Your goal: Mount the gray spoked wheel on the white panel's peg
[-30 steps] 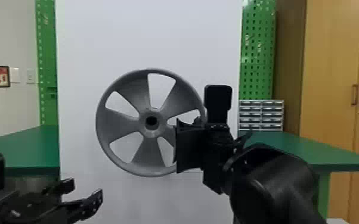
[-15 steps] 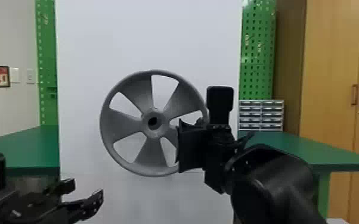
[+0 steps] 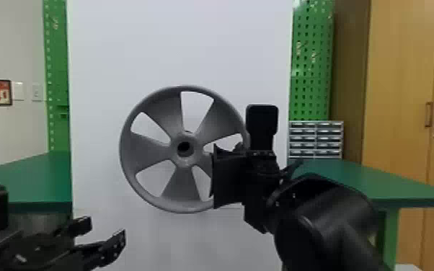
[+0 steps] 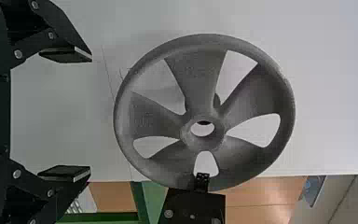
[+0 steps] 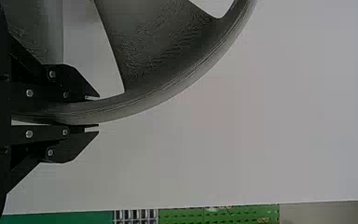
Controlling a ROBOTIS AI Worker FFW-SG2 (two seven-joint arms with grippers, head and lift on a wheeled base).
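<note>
In the head view my right gripper [image 3: 229,173] is at the right rim of the gray spoked wheel [image 3: 155,155], which stands upright before the white panel [image 3: 126,47]. The right wrist view has the rim [image 5: 135,105] pinched between the fingers of my right gripper [image 5: 98,112]. My left gripper [image 3: 106,230] is low at the left, open and holding nothing; in the left wrist view my left gripper [image 4: 91,116] stands apart from the wheel [image 4: 200,84]. Through the wheel's hub hole I cannot make out the peg.
Green tables [image 3: 36,180] flank the panel on both sides. A small drawer unit [image 3: 315,138] stands on the right one, near a green pegboard [image 3: 311,72] and a wooden cabinet [image 3: 400,72].
The wheel, held by my right gripper, has shifted slightly to the right and turned a little in the head view. The left gripper has kept still.
</note>
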